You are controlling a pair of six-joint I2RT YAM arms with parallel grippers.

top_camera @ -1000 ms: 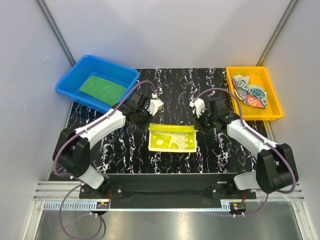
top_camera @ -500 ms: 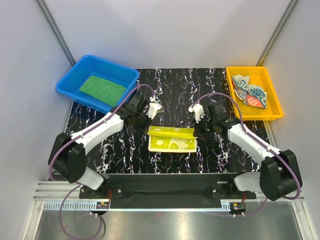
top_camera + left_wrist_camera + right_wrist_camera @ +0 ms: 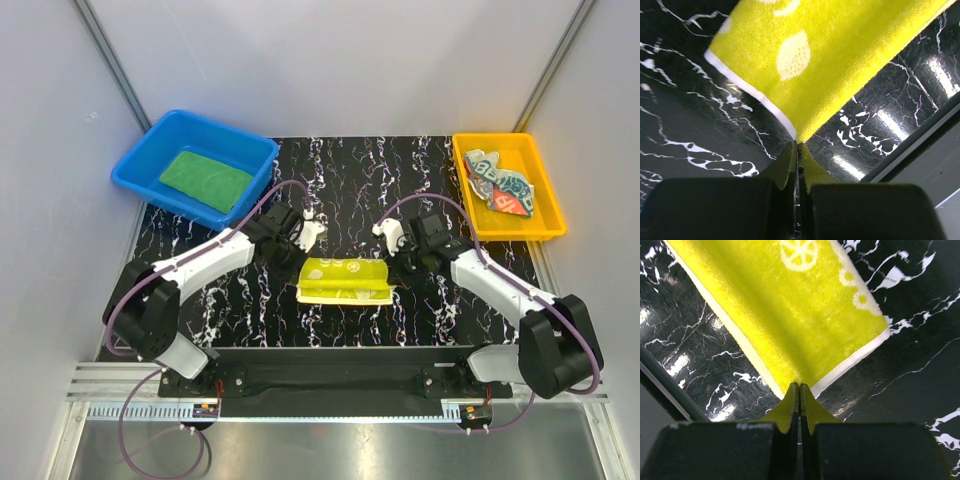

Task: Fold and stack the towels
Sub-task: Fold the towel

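The yellow towel (image 3: 345,280) with a pale print lies mid-table, its back edge lifted and curled over toward the front. My left gripper (image 3: 304,260) is shut on its left corner; the wrist view shows the pinched corner of the towel (image 3: 805,60) at the gripper tips (image 3: 799,149). My right gripper (image 3: 392,263) is shut on the right corner, with the towel (image 3: 790,310) running out from the tips (image 3: 800,389). The green towel (image 3: 205,178) lies flat in the blue bin. The striped towel (image 3: 498,182) lies crumpled in the yellow bin.
The blue bin (image 3: 135,172) stands at the back left and the yellow bin (image 3: 520,236) at the back right. The black marbled table (image 3: 340,170) has a metal rail along its near edge (image 3: 340,385). Grey walls enclose the sides.
Both grippers have moved toward the front of the table, carrying the yellow towel's back edge up and over. The towel looks narrower front to back than before.
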